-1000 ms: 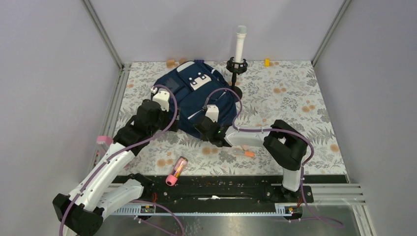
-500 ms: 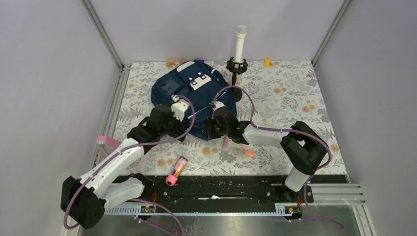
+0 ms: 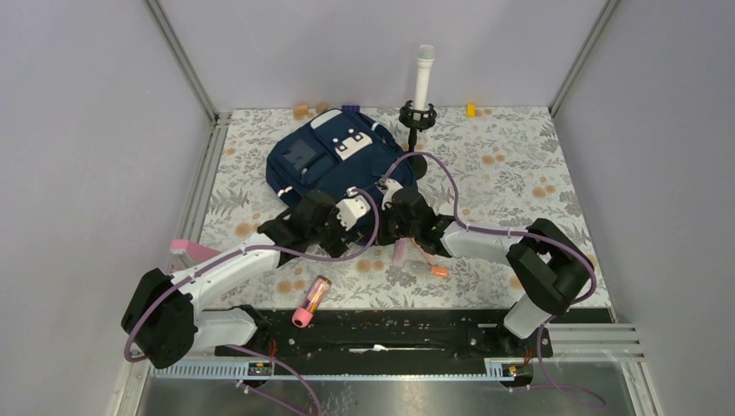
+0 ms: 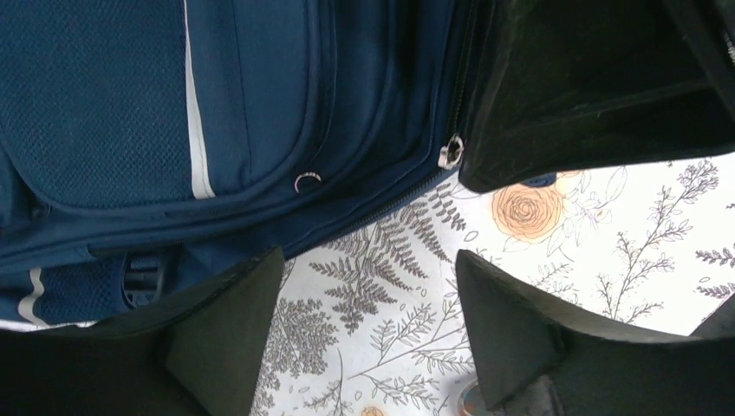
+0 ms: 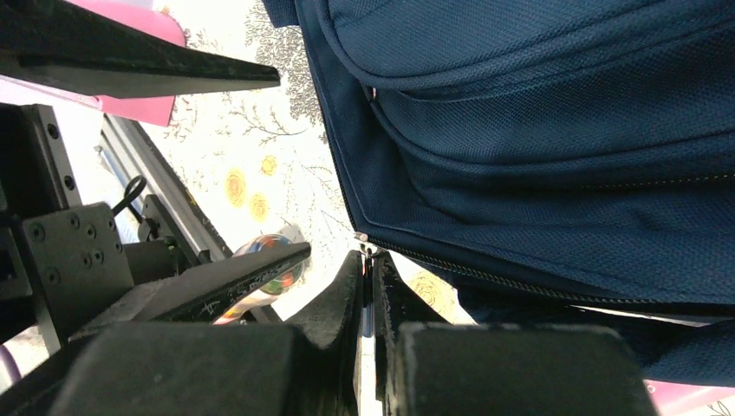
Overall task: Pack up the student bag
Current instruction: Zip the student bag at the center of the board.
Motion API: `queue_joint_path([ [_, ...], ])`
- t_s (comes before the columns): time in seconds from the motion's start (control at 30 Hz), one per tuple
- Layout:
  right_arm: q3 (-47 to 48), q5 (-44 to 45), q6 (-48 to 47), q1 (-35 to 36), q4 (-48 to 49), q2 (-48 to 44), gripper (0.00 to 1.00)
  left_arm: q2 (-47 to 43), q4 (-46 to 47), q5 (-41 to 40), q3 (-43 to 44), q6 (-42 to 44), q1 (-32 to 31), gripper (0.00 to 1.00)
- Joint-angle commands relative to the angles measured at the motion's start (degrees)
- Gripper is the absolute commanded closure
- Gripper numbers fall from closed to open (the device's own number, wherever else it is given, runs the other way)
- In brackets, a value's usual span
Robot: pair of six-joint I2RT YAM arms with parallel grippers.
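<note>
Both arms have closed in on the student bag [image 3: 334, 160] lying back-left on the table [image 3: 511, 165] — left gripper [image 4: 368, 260] agape and empty, right gripper [image 5: 368, 256] pinched on what looks like its zipper pull [image 5: 364, 241] — so I'd brace the fabric, then draw steadily along the teeth.

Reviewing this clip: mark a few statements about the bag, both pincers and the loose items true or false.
1. The student bag lies on the floral table cover. True.
2. The left pincer is clamped on a bag strap. False: its fingers stand apart over bare table cover beside the bag, holding nothing.
3. The right pincer is shut, at the end of the bag's zipper. True.
4. The white microphone lies flat on the bag. False: it stands upright in its stand, beyond the bag.
5. The pink tube is inside the bag. False: it lies on the table cover near the arm bases.
</note>
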Motion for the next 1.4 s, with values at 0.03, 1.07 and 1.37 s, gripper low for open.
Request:
queue_joint_path([
  [0.03, -0.7, -8.1, 2.1, 0.0, 5.9, -2.3, 1.0, 1.5, 6.9, 3.7, -0.4, 3.6, -0.6, 0.28],
  [1.07, -5.9, 8.1, -2.5, -1.3, -4.1, -14.9, 1.0, 4.7, 9.0, -9.2, -0.6, 5.4, -3.4, 1.0],
  [1.37, -6.5, 7.0, -2.9, -5.8, -7.1, -16.4, 1.0, 4.6, 8.4, -16.3, -0.4, 6.4, -3.4, 1.0],
])
